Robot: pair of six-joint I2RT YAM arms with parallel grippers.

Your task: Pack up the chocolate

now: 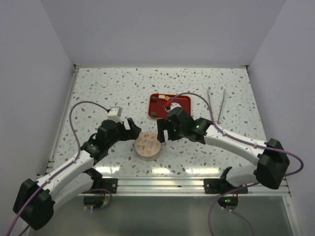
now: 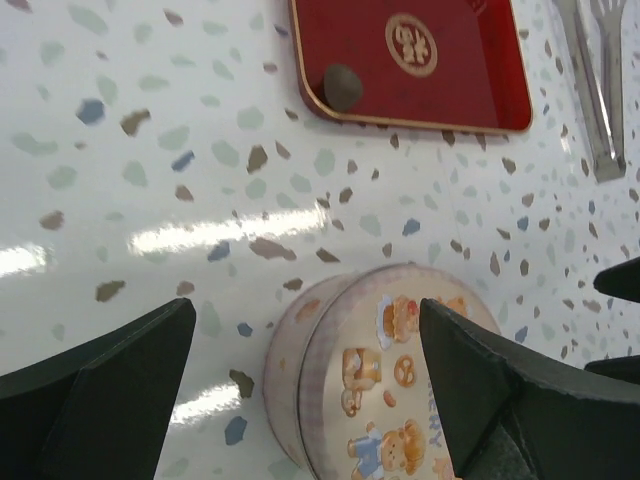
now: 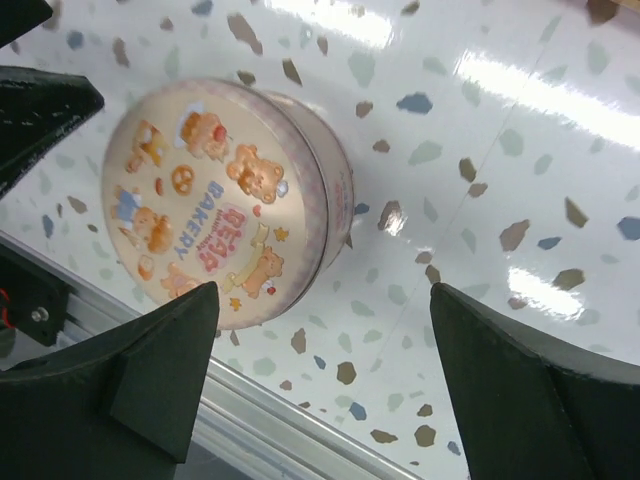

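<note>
The chocolate shows as small dark pieces [image 1: 156, 99] on the red tray [image 1: 183, 100] at mid table. One dark round piece [image 2: 342, 87] lies in the tray's near left corner [image 2: 470, 100]. The round tin [image 1: 147, 145] with a bear bakery print has its lid on. It also shows in the left wrist view [image 2: 385, 380] and the right wrist view [image 3: 215, 195]. My left gripper [image 1: 130, 125] [image 2: 307, 310] is open and empty, just left of the tin. My right gripper [image 1: 162, 131] [image 3: 325, 295] is open and empty, just right of the tin.
Metal tongs [image 1: 217, 105] lie right of the tray and also show in the left wrist view [image 2: 590, 90]. The right arm and its cable hang over part of the tray. A metal rail [image 1: 162, 183] runs along the table's near edge. White walls enclose the table.
</note>
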